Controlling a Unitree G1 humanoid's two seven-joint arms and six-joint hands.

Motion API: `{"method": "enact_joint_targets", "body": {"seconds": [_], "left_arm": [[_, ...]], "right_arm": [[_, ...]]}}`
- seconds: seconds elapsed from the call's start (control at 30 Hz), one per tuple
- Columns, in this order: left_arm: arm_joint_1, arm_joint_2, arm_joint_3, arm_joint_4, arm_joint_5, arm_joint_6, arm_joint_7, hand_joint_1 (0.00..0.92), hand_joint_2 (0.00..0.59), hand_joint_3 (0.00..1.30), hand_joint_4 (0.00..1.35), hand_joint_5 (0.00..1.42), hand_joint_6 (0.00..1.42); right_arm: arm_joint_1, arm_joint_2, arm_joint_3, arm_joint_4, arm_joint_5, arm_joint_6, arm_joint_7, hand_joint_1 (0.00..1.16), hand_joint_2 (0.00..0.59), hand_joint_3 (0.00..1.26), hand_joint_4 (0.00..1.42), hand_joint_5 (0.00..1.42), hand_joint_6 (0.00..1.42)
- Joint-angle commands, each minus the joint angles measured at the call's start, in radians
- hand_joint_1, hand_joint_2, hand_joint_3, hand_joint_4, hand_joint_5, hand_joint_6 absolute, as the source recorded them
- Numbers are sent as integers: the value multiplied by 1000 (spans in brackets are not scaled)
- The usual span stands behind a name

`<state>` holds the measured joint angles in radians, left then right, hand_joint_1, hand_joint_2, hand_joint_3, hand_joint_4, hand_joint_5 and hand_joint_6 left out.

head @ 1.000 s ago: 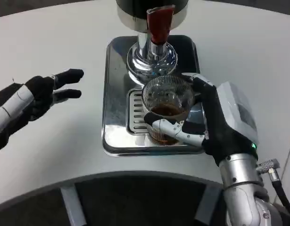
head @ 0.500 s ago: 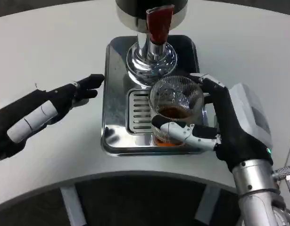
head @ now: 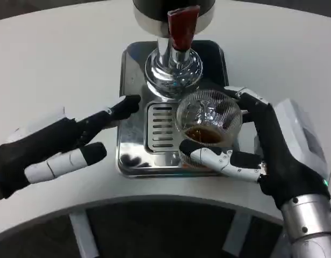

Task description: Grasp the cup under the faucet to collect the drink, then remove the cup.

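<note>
A ribbed clear glass cup (head: pixel 208 126) with brown drink in its bottom is held well above the right side of the steel drip tray (head: pixel 134 134), to the right of and in front of the faucet's chrome column (head: pixel 173 67) and red tap handle (head: pixel 182 26). My right hand (head: pixel 262 153) grips the cup, thumb across its front and fingers around its far right side. My left hand (head: pixel 63 148) is stretched out flat, holding nothing, its fingertips hovering above the tray's left edge.
The slotted drain grille (head: pixel 161 128) lies in the tray left of the cup. The dispenser's dark body (head: pixel 173 8) stands at the back. White table spreads to both sides, and its curved front edge runs just below my hands.
My right hand has carried the cup to the right, away from under the faucet. My left hand has reached rightward to the tray's left edge.
</note>
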<state>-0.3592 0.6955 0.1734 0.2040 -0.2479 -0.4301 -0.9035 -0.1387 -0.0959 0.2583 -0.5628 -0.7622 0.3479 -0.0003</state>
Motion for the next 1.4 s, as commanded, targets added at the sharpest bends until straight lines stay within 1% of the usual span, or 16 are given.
{"method": "enact_joint_targets", "body": {"seconds": [0.03,0.27,0.37,0.5,0.67,0.93,1.1,1.27,1.4], "left_arm": [[57,-7,-3,-38,32,-50,25,0,55,0,0,0,0],[109,-4,-3,-93,73,-101,79,0,50,0,0,0,0],[127,-9,0,-110,98,-130,109,0,47,0,0,0,0],[152,-9,-1,-131,118,-148,147,0,43,0,0,0,0],[214,-10,4,-187,149,-158,193,0,36,0,0,0,0],[290,-15,13,-287,229,-142,285,0,36,0,0,0,0],[347,-31,19,-382,310,-92,356,0,38,0,0,0,0],[405,-63,20,-493,381,-3,418,0,50,0,0,0,0],[437,-80,17,-560,423,53,446,0,51,0,0,0,0]], "right_arm": [[33,-5,1,-58,-15,-20,14,999,230,902,1203,1391,1424],[77,-15,4,-110,-14,-29,40,999,230,902,1203,1391,1424],[93,-13,14,-128,-16,-31,47,999,230,902,1203,1391,1424],[110,-13,27,-145,-21,-35,57,999,230,902,1203,1391,1424],[127,-17,39,-167,-28,-44,70,999,230,907,1214,1391,1424],[145,-21,58,-202,-43,-48,94,999,230,911,1218,1391,1424],[171,-23,71,-231,-52,-51,115,999,230,912,1218,1391,1424],[198,-21,83,-256,-59,-53,128,999,230,912,1218,1391,1424],[222,-17,94,-275,-64,-56,136,999,230,912,1218,1391,1424]]}}
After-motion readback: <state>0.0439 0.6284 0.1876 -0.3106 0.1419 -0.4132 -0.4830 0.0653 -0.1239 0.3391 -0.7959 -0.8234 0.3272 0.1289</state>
